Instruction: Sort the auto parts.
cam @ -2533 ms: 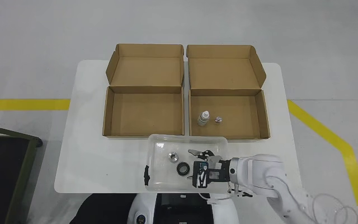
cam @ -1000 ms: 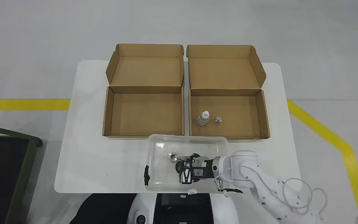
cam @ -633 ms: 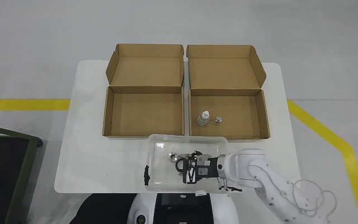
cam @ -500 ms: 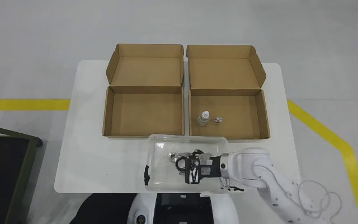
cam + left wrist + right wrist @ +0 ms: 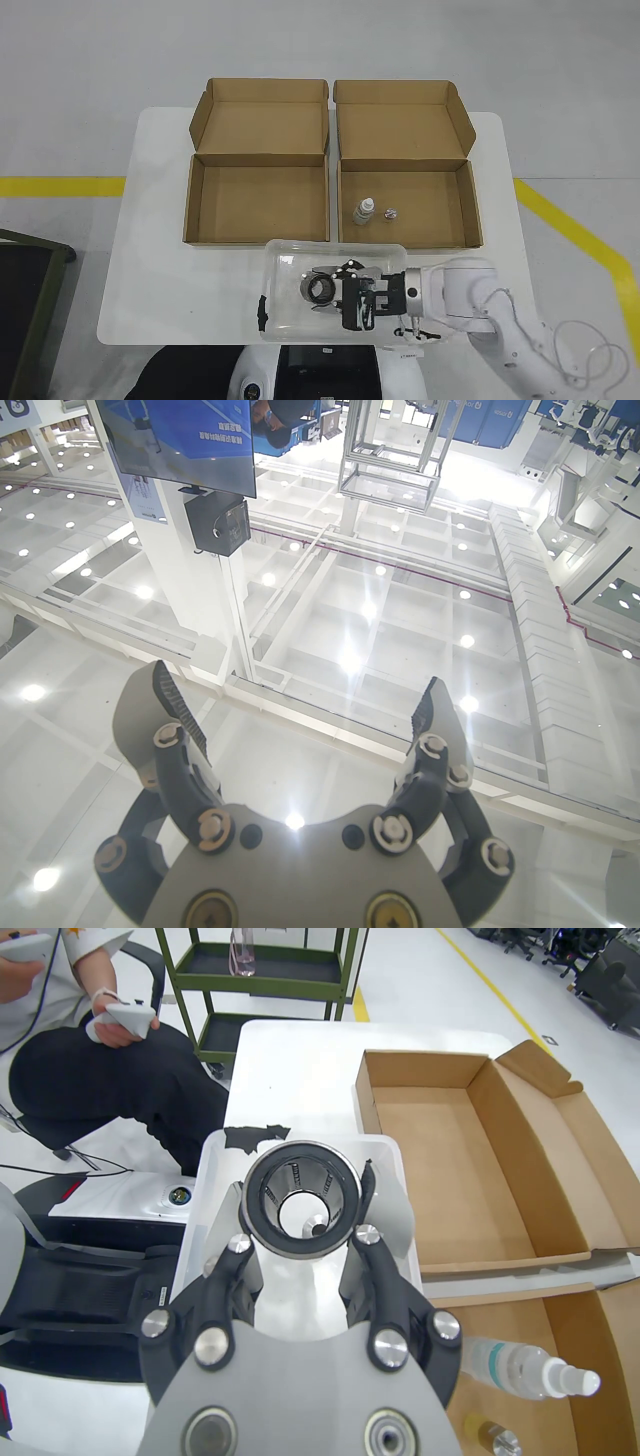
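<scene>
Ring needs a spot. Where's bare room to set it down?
Left box: wholly bare. Right box: free right of the bottle and small part. Table left of the bin: bare. Crowded: the bin, under the right end effector holding the ring.

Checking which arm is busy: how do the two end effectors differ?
The right end effector is shut on a bearing ring over the clear bin; the left end effector is open and empty. The right faces the table, the left the ceiling. Both have two fingers.
</scene>
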